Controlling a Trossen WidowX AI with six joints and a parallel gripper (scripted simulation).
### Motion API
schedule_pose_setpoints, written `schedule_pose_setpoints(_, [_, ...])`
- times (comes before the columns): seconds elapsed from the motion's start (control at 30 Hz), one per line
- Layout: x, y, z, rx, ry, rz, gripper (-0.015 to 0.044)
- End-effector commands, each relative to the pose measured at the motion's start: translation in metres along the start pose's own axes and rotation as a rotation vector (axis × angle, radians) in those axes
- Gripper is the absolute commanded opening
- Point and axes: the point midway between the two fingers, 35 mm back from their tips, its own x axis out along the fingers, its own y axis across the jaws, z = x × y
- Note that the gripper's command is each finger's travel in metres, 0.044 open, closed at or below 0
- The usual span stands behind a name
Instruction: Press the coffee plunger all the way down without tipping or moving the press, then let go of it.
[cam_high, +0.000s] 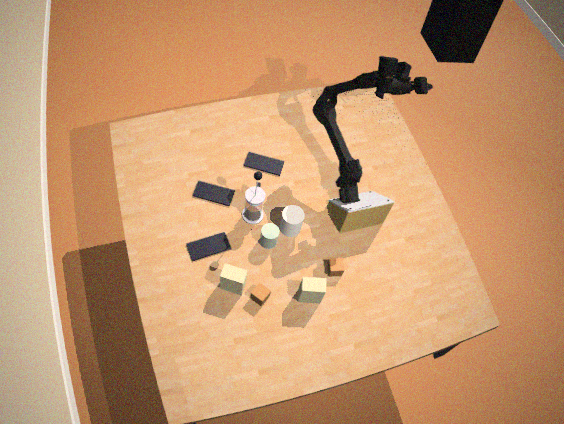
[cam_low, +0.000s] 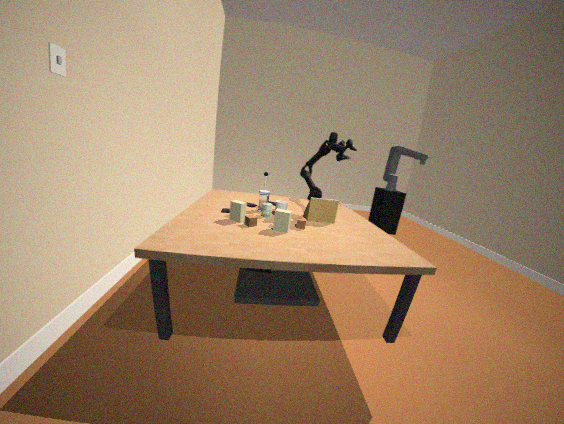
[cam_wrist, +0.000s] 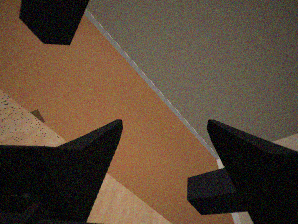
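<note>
The coffee press (cam_high: 253, 207) (cam_low: 264, 200) stands upright on the table (cam_high: 380, 310) (cam_low: 310, 245), left of the arm's base. It has a pale lid and a clear body. Its black plunger knob (cam_high: 258, 175) (cam_low: 266, 174) stands high above the lid on a thin rod, so the plunger is up. My gripper (cam_wrist: 163, 123) is open, with nothing between its fingers. It is raised high at the table's far right edge, well away from the press and pointing away from it. The press is not in the wrist view.
A white cylinder (cam_high: 292, 221) and a pale green cylinder (cam_high: 269, 236) stand close right of the press. Dark flat slabs (cam_high: 263, 163) (cam_high: 213, 193) (cam_high: 208, 246) lie around it. Pale blocks (cam_high: 233, 278) (cam_high: 313, 290) and small brown blocks (cam_high: 260, 294) (cam_low: 301, 223) stand nearer the front. A box (cam_low: 321, 210) sits by the arm's base.
</note>
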Motion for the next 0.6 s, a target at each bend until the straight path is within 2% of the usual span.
schedule_pose_setpoints(0.0, [0.000,-0.001,-0.001,0.002,0.002,-0.006,0.0426])
schedule_pose_setpoints(0.1, [-0.006,-0.017,-0.009,0.034,0.027,-0.084,0.0440])
schedule_pose_setpoints(0.23, [-0.029,-0.057,-0.031,0.135,0.089,-0.302,0.0440])
schedule_pose_setpoints(0.43, [-0.089,-0.119,-0.079,0.312,0.200,-0.695,0.0440])
schedule_pose_setpoints(0.57, [-0.131,-0.141,-0.108,0.431,0.251,-0.910,0.0440])
